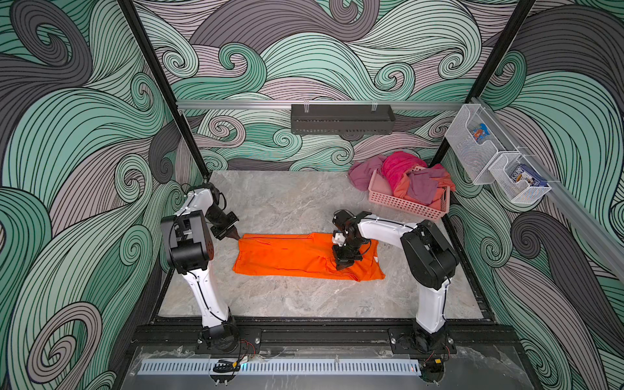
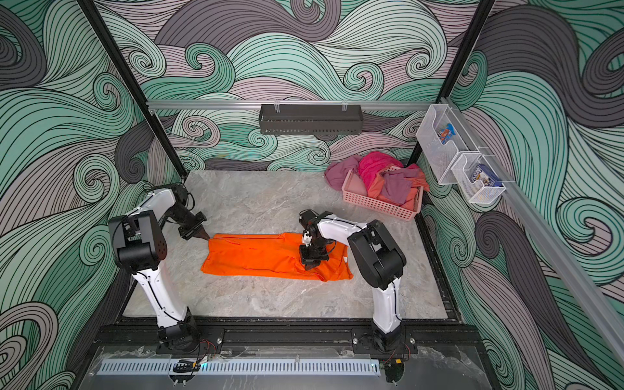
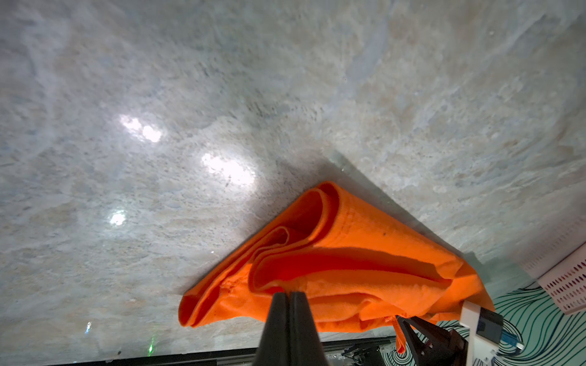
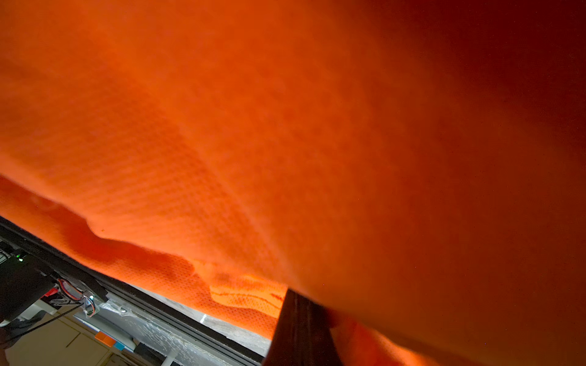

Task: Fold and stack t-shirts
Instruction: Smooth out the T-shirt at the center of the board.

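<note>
The marbled tabletop fills the middle of both top views. Across its centre lies the orange t-shirt, folded into a long strip running left to right, layers showing at its left end. Up at the right sits the pink basket, heaped with other clothes. My right tool is down on the strip's right part, pinched together on a fold of cloth. My left tool is clamped tight on the strip's upper-left corner.
</note>
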You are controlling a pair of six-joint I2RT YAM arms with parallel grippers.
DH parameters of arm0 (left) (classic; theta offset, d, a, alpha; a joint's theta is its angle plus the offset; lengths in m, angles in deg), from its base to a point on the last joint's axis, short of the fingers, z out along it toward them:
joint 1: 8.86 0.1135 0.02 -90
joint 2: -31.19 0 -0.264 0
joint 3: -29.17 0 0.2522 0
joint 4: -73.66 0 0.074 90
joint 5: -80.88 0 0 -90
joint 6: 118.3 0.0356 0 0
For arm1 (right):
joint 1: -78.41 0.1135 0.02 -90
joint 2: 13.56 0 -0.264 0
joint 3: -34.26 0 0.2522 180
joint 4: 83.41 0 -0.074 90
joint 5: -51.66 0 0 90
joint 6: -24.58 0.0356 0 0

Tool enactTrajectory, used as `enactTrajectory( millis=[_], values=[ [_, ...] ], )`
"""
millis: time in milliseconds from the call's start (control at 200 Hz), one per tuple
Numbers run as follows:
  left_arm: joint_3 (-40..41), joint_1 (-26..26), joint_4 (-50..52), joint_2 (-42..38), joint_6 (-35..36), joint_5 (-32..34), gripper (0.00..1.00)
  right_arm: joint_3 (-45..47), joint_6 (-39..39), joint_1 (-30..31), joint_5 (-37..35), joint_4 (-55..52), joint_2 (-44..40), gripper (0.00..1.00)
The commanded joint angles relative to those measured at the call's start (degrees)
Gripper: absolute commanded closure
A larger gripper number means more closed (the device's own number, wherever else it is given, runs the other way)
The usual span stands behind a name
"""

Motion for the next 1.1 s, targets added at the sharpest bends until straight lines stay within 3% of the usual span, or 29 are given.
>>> enactTrajectory(
  millis=[0,570,931,1096],
  values=[
    [-2.55,0.46,0.79,-0.64,-0.13,-2.93,1.00,1.41,0.51,0.41,-0.09,-0.24,-0.20,1.00],
    [-16.92,0.20,0.77,-3.50,-0.63,-17.04,0.93,0.98,-0.45,0.41,-0.02,-0.11,1.29,1.00],
    [-4.01,0.18,0.20,-8.32,0.33,-16.02,0.93,1.48,-0.38,0.54,-0.03,-0.09,1.20,1.00],
    [0.27,0.24,1.41,-10.11,0.74,-12.42,0.94,1.50,-0.72,0.52,0.26,-0.12,1.54,1.00]
  ],
)
